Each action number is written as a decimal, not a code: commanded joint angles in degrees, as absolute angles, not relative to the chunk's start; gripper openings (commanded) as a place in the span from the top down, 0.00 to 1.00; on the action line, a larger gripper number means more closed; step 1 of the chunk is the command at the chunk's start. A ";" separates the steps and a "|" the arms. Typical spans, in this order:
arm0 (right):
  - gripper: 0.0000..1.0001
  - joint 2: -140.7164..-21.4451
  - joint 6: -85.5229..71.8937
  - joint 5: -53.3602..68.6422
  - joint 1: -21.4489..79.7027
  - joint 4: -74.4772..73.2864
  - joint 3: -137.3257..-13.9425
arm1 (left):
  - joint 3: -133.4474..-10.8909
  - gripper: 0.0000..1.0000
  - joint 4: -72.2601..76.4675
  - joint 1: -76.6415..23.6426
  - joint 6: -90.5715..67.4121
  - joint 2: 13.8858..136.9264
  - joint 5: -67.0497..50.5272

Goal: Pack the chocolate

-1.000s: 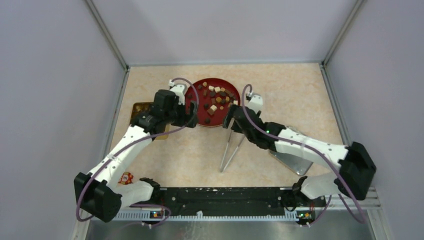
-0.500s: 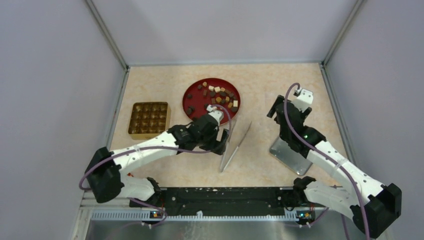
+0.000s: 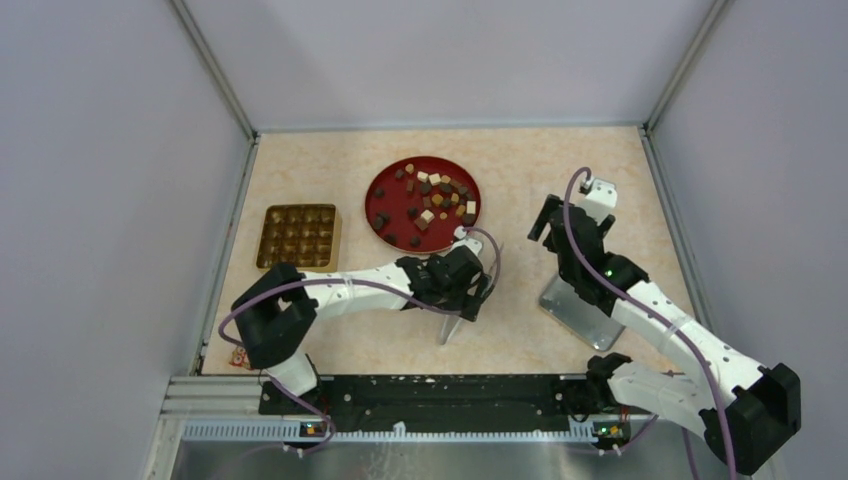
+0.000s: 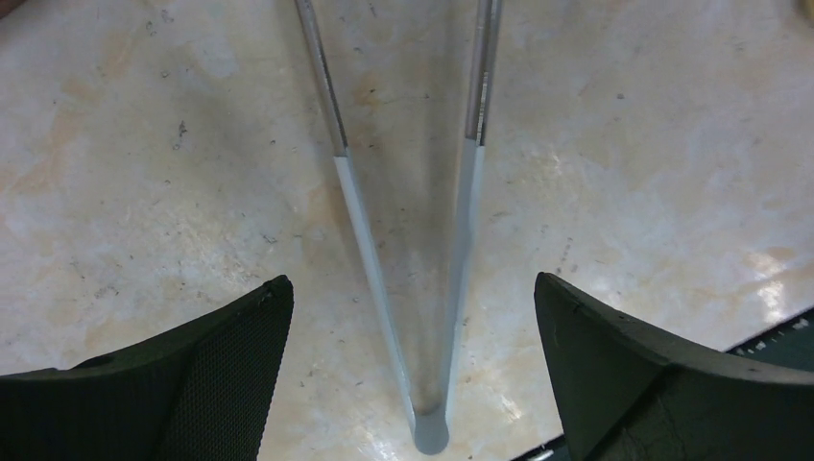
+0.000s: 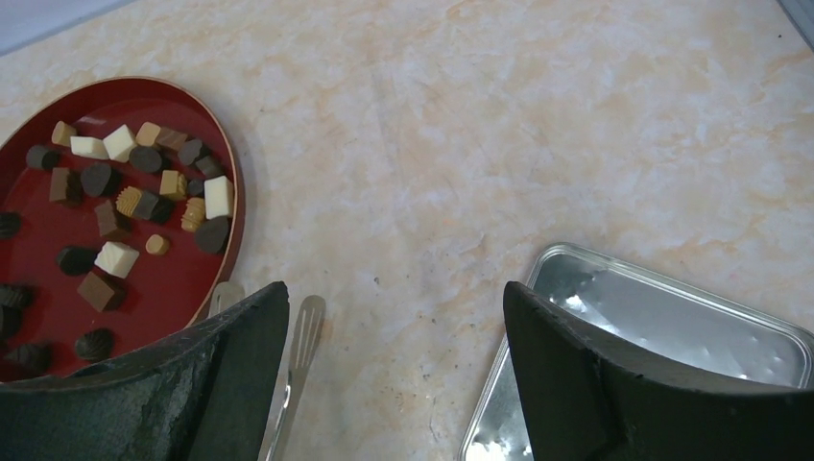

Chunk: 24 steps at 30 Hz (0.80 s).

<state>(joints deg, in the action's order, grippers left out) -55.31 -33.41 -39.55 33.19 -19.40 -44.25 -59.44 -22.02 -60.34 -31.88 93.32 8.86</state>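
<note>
The chocolate (image 3: 427,215) lies as several small brown, tan and cream pieces on a red plate (image 3: 370,203); the right wrist view shows the pieces (image 5: 218,196) at its left. Metal tongs (image 4: 461,240) lie on the table, hinge end nearest. My left gripper (image 4: 411,280) hangs open right above them, one finger on each side, not touching. In the top view that gripper (image 3: 472,298) covers most of the tongs (image 3: 447,332). My right gripper (image 5: 394,286) is open over bare table, its top-view position (image 3: 546,222) being right of the plate.
A gold compartment tray (image 3: 299,237) sits at the left. An upturned silver tin (image 3: 580,312) lies at the right, below my right gripper, and fills the right wrist view's lower right (image 5: 653,355). The tongs' slotted tips (image 5: 305,331) reach near the plate (image 5: 48,288).
My left arm swung from the plate's left side down and right until it was over the tongs. My right arm left the tongs, moved right, then stayed.
</note>
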 commanded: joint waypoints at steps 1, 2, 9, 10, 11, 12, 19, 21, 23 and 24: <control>0.20 -55.46 -32.41 -38.22 32.70 -17.75 -45.35 | -61.76 0.01 -23.75 -61.18 -33.55 95.72 16.79; 0.20 -55.47 -32.42 -38.23 32.70 -17.94 -45.35 | -61.88 0.01 -23.65 -61.24 -33.88 96.55 17.29; 0.20 -55.47 -32.92 -38.15 32.70 -18.16 -44.85 | -63.50 0.10 -21.15 -61.43 -32.92 101.95 15.31; 0.20 -55.46 -33.06 -38.10 32.70 -18.23 -44.83 | -63.66 0.12 -20.99 -61.42 -32.95 102.45 15.08; 0.20 -55.40 -33.17 -38.06 32.70 -18.26 -44.82 | -63.76 0.14 -20.60 -61.38 -33.00 102.74 14.96; 0.20 -55.38 -33.24 -38.01 32.70 -18.33 -44.82 | -63.80 0.17 -20.26 -61.38 -33.03 102.89 14.94; 0.21 -55.36 -33.56 -37.70 32.70 -18.83 -44.65 | -65.70 0.33 -20.10 -61.47 -32.60 104.78 16.52; 0.21 -55.37 -33.78 -37.58 32.70 -19.03 -44.65 | -66.39 0.35 -20.47 -61.37 -32.69 105.48 16.50; 0.21 -55.31 -34.00 -37.54 32.70 -19.14 -44.65 | -66.44 0.35 -20.56 -61.38 -33.01 105.87 16.45; 0.21 -55.34 -34.04 -37.51 32.70 -19.16 -44.60 | -66.53 0.35 -20.61 -61.40 -33.12 106.09 16.58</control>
<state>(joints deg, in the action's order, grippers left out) -55.35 -33.32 -37.71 33.19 -19.59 -44.25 -64.90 -21.19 -61.19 -32.73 104.86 15.81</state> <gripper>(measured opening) 0.795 0.650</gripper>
